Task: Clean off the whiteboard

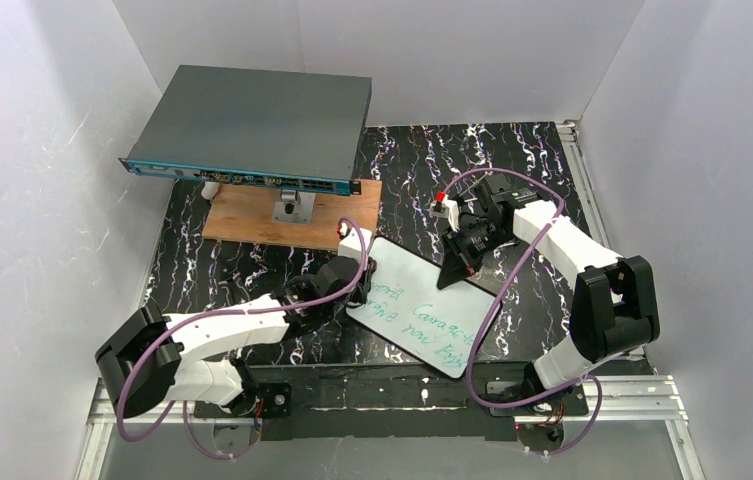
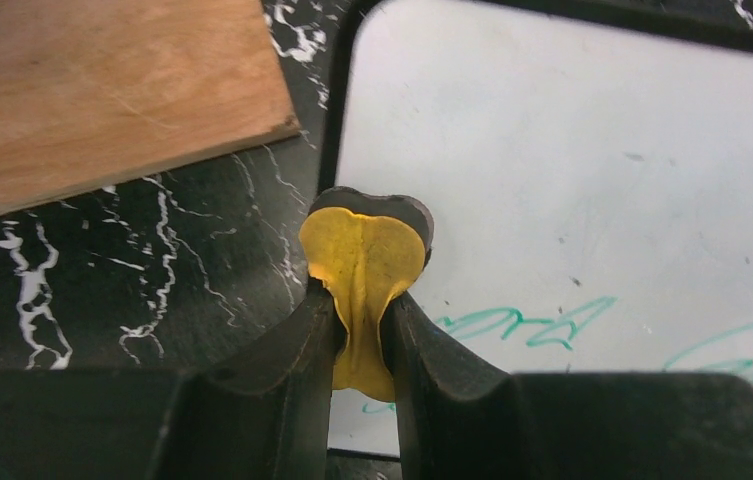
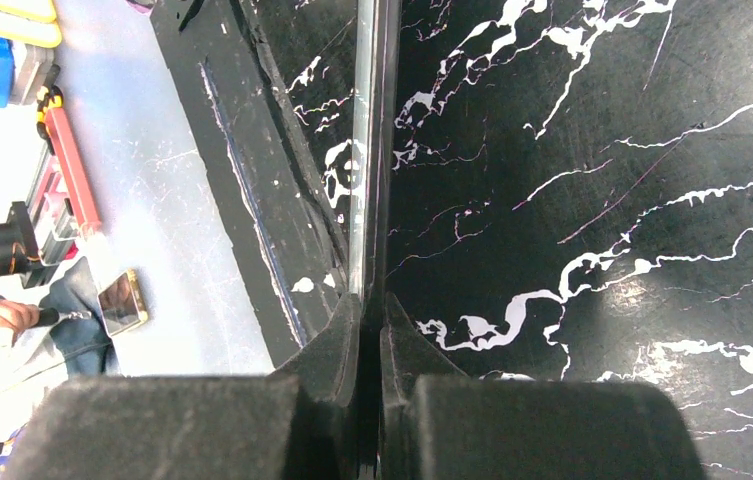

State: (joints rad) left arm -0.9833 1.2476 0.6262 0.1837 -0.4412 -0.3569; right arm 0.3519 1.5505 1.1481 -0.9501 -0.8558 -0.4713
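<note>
The whiteboard (image 1: 417, 315) lies on the counter (image 1: 242, 265) between the arms. The right tool (image 3: 370, 318) is clamped on its thin edge, and the left tool (image 2: 362, 305) is squeezed on a yellow pad (image 2: 364, 245) at the board's corner. Green writing (image 2: 527, 325) remains. If we press hard, the board may pivot in the right grip, or the soft pad may fold and work loose. We cannot tell whether the board sits flat. We see no container in play.

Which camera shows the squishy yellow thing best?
The left wrist view: the yellow pad fills the middle, pinched by the left gripper at the whiteboard edge. From the top it cannot be seen; the right wrist view misses it.
</note>
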